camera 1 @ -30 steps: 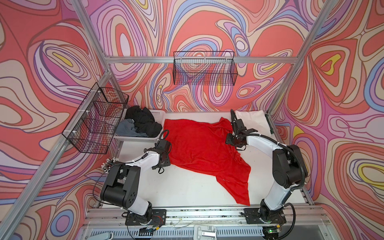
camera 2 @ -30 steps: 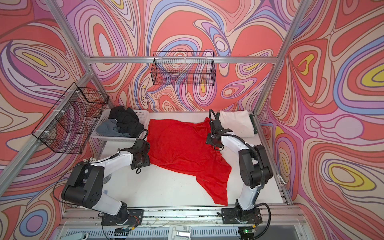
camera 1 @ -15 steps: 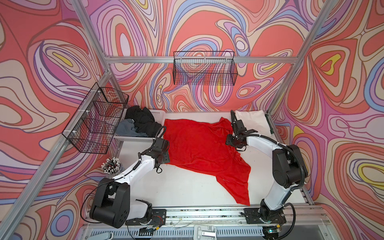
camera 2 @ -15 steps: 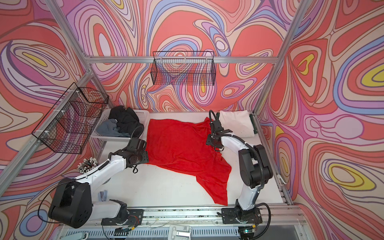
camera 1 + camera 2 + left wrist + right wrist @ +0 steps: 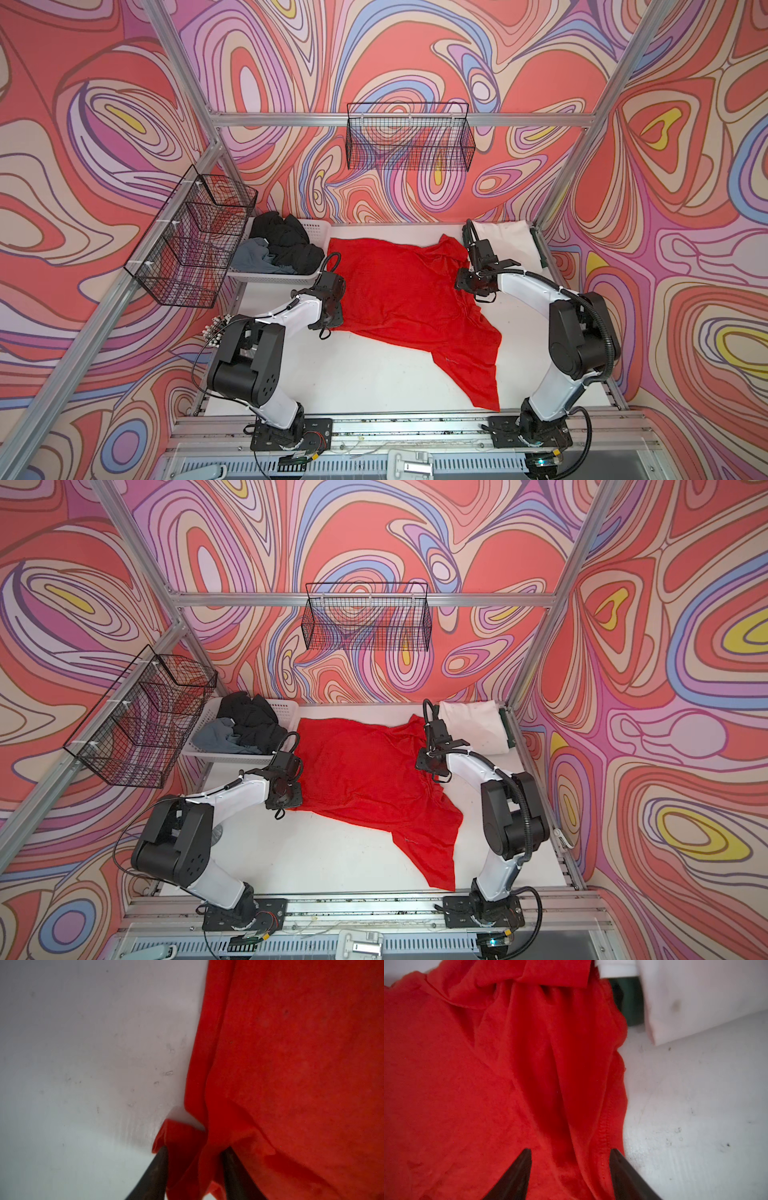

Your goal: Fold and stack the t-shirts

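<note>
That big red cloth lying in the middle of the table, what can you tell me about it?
The red t-shirt is soft, matte, bright cloth with stitched hems. It lies rumpled and unfolded across the white table, with one part trailing toward the front edge. Its left edge, beside the white basket, bunches up between the fingers of the left gripper; whether they grip it is unclear. The right gripper has its fingers open astride a hemmed fold on the opposite side, near a folded white shirt.
</note>
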Controlling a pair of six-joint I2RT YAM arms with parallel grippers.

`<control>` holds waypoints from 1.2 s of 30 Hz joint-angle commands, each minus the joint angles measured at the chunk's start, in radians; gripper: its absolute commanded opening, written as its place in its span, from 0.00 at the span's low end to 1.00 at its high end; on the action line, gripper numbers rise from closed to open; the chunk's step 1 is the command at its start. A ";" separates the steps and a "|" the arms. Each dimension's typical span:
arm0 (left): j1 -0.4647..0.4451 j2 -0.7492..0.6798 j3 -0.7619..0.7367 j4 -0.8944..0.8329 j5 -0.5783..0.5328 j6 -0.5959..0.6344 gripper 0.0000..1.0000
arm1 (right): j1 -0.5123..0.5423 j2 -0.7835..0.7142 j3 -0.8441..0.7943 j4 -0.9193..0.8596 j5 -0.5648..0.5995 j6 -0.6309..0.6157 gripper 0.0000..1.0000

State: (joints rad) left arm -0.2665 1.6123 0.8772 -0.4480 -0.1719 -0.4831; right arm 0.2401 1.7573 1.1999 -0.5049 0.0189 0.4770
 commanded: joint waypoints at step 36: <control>0.098 -0.441 0.085 -0.382 -0.017 -0.081 0.71 | -0.017 0.012 -0.191 0.128 -0.159 0.040 0.55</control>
State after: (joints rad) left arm -0.1520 1.2041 0.9466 -0.8398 -0.2478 -0.5762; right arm 0.2222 1.7802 1.0431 -0.4145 -0.1192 0.4870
